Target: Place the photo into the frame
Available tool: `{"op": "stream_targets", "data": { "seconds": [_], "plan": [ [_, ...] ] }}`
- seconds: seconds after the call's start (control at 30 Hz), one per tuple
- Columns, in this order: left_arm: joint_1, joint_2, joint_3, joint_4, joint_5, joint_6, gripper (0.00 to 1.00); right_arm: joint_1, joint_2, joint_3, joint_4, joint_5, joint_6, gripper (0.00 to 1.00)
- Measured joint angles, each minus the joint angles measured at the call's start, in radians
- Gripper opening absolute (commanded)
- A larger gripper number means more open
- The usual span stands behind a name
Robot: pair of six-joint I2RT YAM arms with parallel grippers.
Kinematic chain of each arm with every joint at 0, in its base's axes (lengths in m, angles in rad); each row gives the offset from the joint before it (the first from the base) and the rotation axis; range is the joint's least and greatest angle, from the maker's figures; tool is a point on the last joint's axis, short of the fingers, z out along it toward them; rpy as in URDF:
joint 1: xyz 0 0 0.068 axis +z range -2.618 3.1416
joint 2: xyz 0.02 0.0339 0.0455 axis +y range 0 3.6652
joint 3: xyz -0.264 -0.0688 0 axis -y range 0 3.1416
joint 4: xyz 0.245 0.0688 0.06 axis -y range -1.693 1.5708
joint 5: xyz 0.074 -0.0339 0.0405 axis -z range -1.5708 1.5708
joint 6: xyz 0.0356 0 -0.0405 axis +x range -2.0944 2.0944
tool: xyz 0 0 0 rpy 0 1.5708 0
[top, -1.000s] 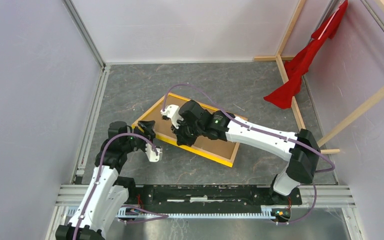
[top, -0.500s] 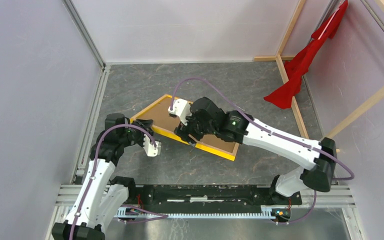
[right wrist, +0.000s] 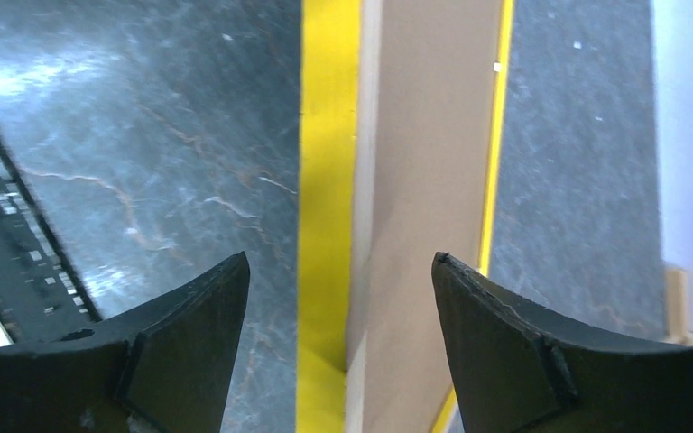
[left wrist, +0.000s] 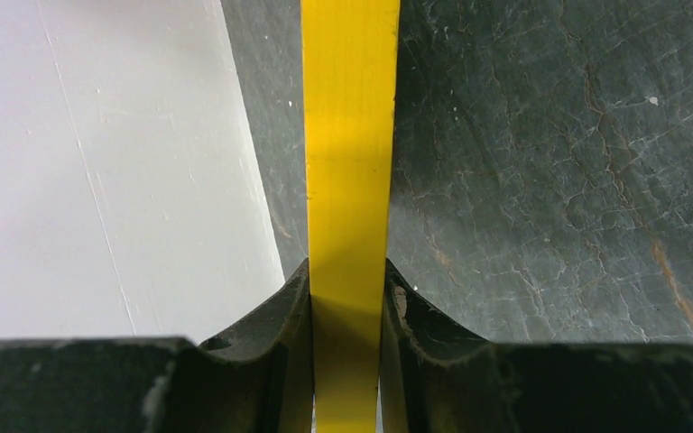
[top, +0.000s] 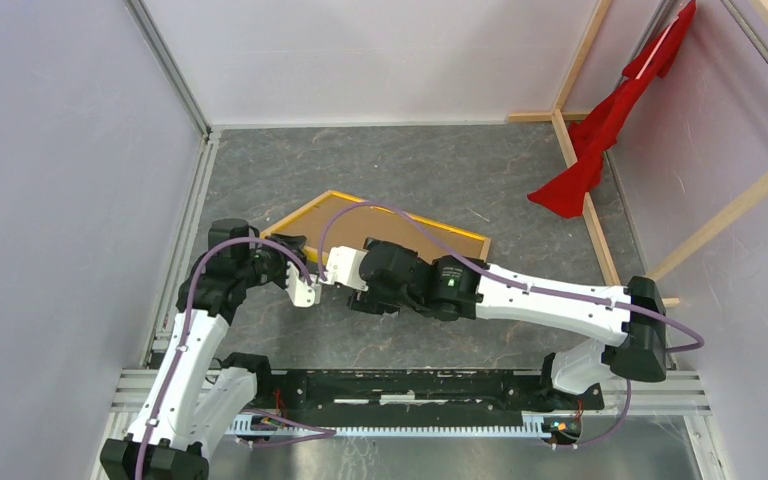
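The frame [top: 410,215] stands tilted in the middle of the floor, with its brown backing board [top: 350,222] facing up. My left gripper [top: 290,250] is shut on the frame's yellow rail [left wrist: 349,135] near its left corner, one finger [left wrist: 280,311] pressed to each side. My right gripper [top: 365,295] hangs open by the frame's near edge. Its jaws [right wrist: 341,257] stand wide apart over the yellow rail [right wrist: 325,135] and the backing board [right wrist: 424,135], touching neither. The photo is hidden. A thin white sliver shows between rail and board, and I cannot tell what it is.
Bare wooden beams [top: 575,150] with a red cloth [top: 600,130] stand at the back right. White walls close in the back and both sides. The black base rail [top: 410,385] runs along the near edge. A white surface [left wrist: 99,180] fills the left of the left wrist view.
My right gripper has let go of the frame, opened and turned. My left gripper has shut on the rail. The frame now stands more steeply tilted.
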Motion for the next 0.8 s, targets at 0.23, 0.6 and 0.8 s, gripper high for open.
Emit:
{"op": "stream_targets", "data": {
  "seconds": [0.23, 0.6, 0.8],
  "plan": [
    [-0.002, 0.000, 0.004, -0.001, 0.000, -0.011, 0.18, 0.018, 0.004, -0.068, 0.072, 0.193, -0.055, 0.53],
    [-0.002, 0.012, 0.065, 0.050, 0.003, -0.185, 1.00, 0.023, -0.010, -0.134, 0.176, 0.302, -0.130, 0.10],
    [-0.002, 0.064, 0.158, 0.145, -0.010, -0.449, 1.00, -0.042, 0.048, 0.076, 0.071, 0.268, -0.091, 0.05]
  ]
}}
